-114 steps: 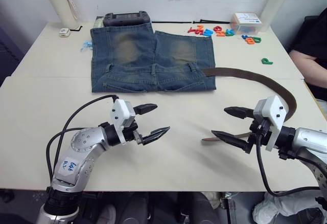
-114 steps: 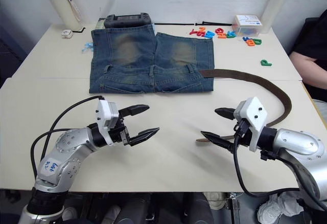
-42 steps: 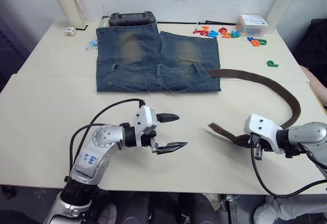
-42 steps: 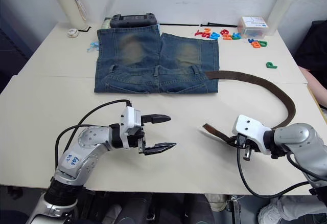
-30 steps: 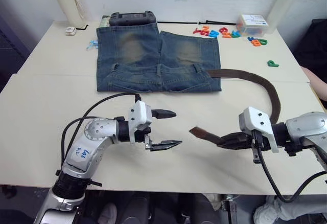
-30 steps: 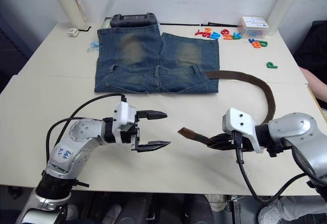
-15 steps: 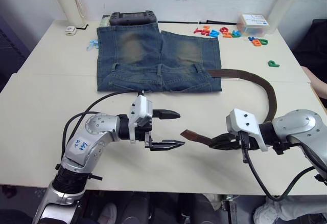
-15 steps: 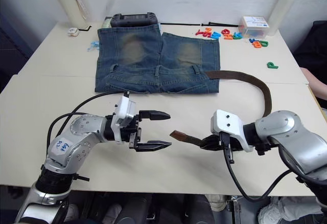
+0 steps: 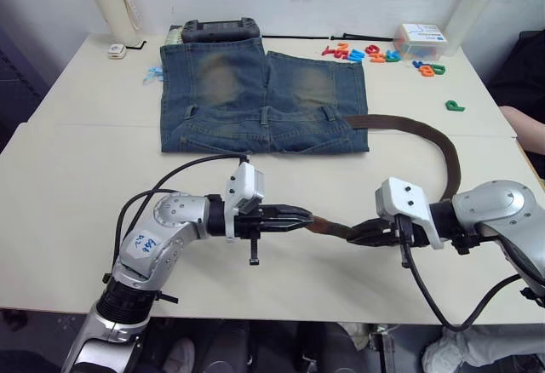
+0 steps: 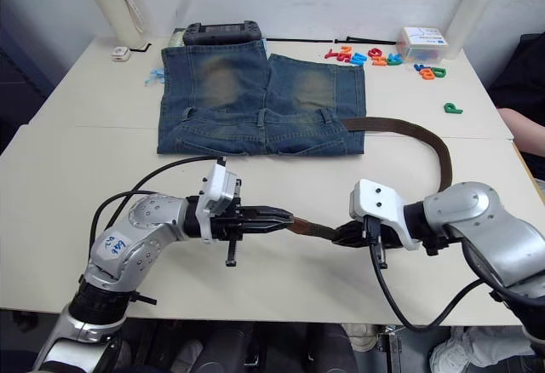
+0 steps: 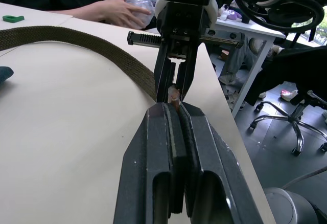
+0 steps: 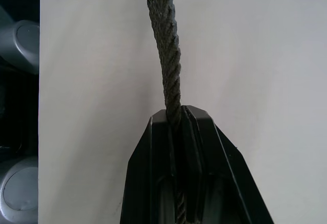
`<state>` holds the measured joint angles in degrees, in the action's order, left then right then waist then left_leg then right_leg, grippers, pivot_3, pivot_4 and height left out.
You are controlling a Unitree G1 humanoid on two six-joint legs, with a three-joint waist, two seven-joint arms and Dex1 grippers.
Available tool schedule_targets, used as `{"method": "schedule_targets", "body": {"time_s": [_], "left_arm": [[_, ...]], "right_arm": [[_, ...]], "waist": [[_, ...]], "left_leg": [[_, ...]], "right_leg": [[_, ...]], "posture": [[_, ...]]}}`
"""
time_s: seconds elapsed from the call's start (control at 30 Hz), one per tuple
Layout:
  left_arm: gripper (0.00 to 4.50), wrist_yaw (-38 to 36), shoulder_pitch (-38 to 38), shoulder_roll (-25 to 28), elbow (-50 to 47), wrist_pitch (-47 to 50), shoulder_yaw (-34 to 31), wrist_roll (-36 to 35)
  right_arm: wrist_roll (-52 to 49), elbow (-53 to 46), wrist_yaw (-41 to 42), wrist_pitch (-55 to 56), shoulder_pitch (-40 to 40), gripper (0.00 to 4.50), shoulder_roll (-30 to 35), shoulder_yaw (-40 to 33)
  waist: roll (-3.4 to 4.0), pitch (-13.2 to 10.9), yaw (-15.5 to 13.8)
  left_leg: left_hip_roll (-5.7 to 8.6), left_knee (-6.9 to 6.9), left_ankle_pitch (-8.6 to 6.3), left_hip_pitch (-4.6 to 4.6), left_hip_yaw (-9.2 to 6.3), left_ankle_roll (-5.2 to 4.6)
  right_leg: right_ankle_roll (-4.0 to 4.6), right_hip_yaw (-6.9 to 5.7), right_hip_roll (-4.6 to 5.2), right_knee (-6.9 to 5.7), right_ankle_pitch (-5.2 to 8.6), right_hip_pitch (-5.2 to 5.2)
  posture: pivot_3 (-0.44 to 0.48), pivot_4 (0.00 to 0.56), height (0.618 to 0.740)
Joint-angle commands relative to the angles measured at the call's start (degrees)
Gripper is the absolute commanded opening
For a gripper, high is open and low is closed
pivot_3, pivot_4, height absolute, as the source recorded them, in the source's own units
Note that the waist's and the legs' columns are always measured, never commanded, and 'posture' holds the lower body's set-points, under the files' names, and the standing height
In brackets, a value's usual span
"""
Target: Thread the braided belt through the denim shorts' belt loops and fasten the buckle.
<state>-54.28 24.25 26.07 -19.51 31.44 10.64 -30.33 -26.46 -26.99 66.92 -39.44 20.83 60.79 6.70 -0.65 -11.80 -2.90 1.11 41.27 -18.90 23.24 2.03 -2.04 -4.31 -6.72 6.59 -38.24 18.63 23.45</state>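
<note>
We hold the braided belt [image 9: 443, 147] between both tools near the front edge of the table [image 9: 68, 177], its free end stretched in mid-air between them. Our left tool [image 9: 302, 218] is clamped narrow on the tan leather tip, while our right tool [image 9: 356, 233] pinches the strap a short way back, at about 3 o'clock from the left one. From the right tool the belt curves away toward 1 o'clock and runs back to the denim shorts [image 9: 264, 92], which lie flat at 12 o'clock with the waistband edge facing us. The belt's far end meets the right end of that waistband; whether it already passes a loop there we cannot tell. The buckle cannot be made out.

We judge this a handover of the tip, with the threading itself hardly begun. To do it well, the left tool should keep a firm hold on the tip before the right one lets go, so the strap does not drop or twist. The tip should stay flat and level with the waistband, then be led toward the nearest of the belt loops [image 9: 263, 116], with the strap's slack kept clear of the scattered plastic letters [image 9: 358, 52] at 1 o'clock.
</note>
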Motion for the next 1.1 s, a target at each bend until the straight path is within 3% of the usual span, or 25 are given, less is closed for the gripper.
{"method": "schedule_targets", "body": {"time_s": [0.03,0.33,0.37,0.43,0.53,0.73,0.87,0.97,1.1], "left_arm": [[0.02,0.61,0.34,-0.47,-1.67,0.56,0.19,-0.77],[0.02,4.47,-1.07,-2.57,-0.03,4.98,-3.70,-3.93],[0.00,4.92,-1.27,-2.76,0.05,5.40,-4.09,-4.27],[0.00,7.36,-1.83,-4.27,0.31,8.59,-6.10,-7.13],[0.00,11.14,-1.96,-6.95,0.49,13.31,-8.82,-11.66],[0.00,21.56,0.53,-14.06,2.67,21.29,-16.22,-21.42],[0.00,28.01,2.72,-17.10,4.18,25.47,-20.60,-28.57],[0.00,30.26,3.51,-17.61,4.23,27.08,-21.82,-31.61],[0.00,31.43,3.67,-16.84,3.61,28.30,-21.78,-34.01]], "right_arm": [[-0.66,-2.04,-0.32,0.00,0.80,0.00,-0.81,-0.60],[-6.39,-3.87,-7.48,-6.49,1.44,0.00,-5.01,-8.99],[-7.61,-4.15,-7.92,-7.61,1.30,0.87,-5.04,-10.46],[-12.45,-5.07,-9.20,-11.46,0.48,1.54,-4.89,-16.68],[-19.85,-5.15,-13.39,-17.45,0.77,3.04,-5.90,-25.56],[-45.08,-6.80,-28.48,-27.79,-0.49,3.04,-8.89,-40.83],[-75.37,-11.67,-48.15,-18.49,-11.10,3.04,-9.98,-36.58],[-83.32,-16.09,-59.41,-11.63,-17.66,3.04,-11.75,-28.23],[-83.83,-13.81,-73.05,-2.94,-18.63,3.04,-19.67,-17.80]], "waist": [[0.00,0.00,0.00],[0.00,0.00,-0.01],[0.00,0.00,-0.01],[0.00,0.00,-0.04],[0.00,0.00,-0.20],[0.00,0.00,-0.20],[-0.02,0.00,-0.20],[-0.02,0.01,-0.02],[-0.06,0.03,0.08]], "left_leg": [[0.00,0.00,0.00,0.00,0.00,0.00],[0.00,0.01,0.00,0.00,-0.01,0.00],[0.00,0.01,0.00,0.01,0.00,0.00],[0.01,0.00,0.01,0.01,-0.01,-0.01],[0.00,0.00,0.01,0.01,-0.03,-0.01],[0.00,-0.01,0.01,0.02,-0.04,-0.06],[0.00,-0.02,0.01,0.01,-0.04,-0.06],[0.00,0.02,0.02,0.03,0.05,-0.11],[0.01,0.18,0.02,-0.04,0.11,-0.11]], "right_leg": [[0.00,0.00,0.00,0.00,0.00,0.00],[0.00,0.00,0.00,-0.02,0.00,0.00],[0.00,0.00,0.00,-0.02,0.00,0.00],[0.00,0.00,0.00,-0.01,0.00,0.00],[0.00,-0.02,0.00,0.01,-0.01,-0.02],[-0.03,-0.02,0.00,0.04,-0.04,-0.04],[-0.03,-0.02,0.00,-0.02,-0.04,-0.04],[-0.03,0.06,0.00,-0.09,-0.04,-0.01],[-0.06,0.20,0.00,-0.28,-0.06,-0.01]], "posture": [[0.000,0.150,0.667],[0.000,0.150,0.667],[0.000,0.150,0.667],[0.000,0.150,0.667],[0.000,0.150,0.667],[0.000,0.150,0.667],[0.000,0.150,0.667],[0.000,0.150,0.667],[0.000,0.150,0.667]]}}
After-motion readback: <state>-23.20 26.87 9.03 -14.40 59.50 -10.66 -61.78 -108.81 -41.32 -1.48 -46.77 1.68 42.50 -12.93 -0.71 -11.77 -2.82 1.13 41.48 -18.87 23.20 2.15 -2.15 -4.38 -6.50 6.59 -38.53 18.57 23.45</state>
